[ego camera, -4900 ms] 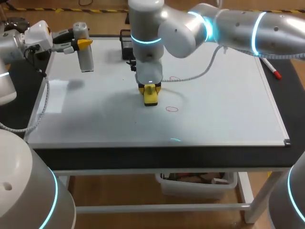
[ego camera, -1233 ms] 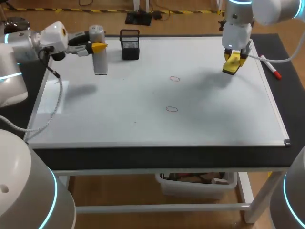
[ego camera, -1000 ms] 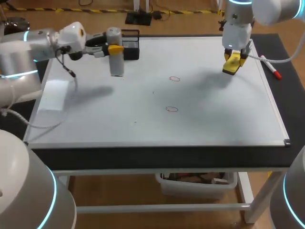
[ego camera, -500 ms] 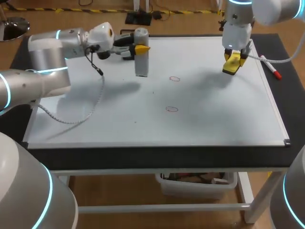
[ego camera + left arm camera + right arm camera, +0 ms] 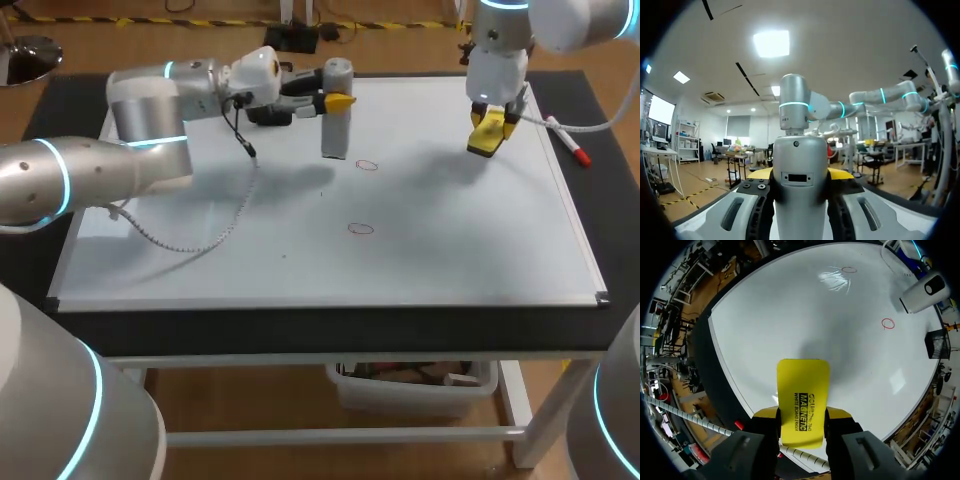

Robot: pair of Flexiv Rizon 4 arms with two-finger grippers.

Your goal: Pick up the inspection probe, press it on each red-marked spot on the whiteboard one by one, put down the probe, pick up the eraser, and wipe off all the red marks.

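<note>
Worktop: a whiteboard (image 5: pixel 480 250) covers nearly all of it. A black holder (image 5: pixel 262 114) stands upper centre-left, and a red marker (image 5: pixel 570 143) lies at the right edge.
Marks: two red rings. The upper mark (image 5: pixel 367 165) is upper centre and the lower mark (image 5: pixel 361 229) is mid-frame. Both are intact.
Probe (image 5: pixel 336 115): grey and upright in the upper centre, with its lower end just left of the upper mark. Whether it touches the board I cannot tell.
Left end effector (image 5: pixel 337 100): its fingers are clamped on the probe from both sides, with the arm reaching in from the left.
Right end effector (image 5: pixel 492 120): in the upper right, gripping the yellow eraser (image 5: pixel 803 395) and hanging over bare board well apart from both marks.
Done: the probe is picked up. The eraser is also already in hand, ahead of its turn in the task.
In hand: probably lining up the probe for a press on the upper mark.
Left: pressing both spots as far as I can judge, setting the probe down, then wiping off both rings.
</note>
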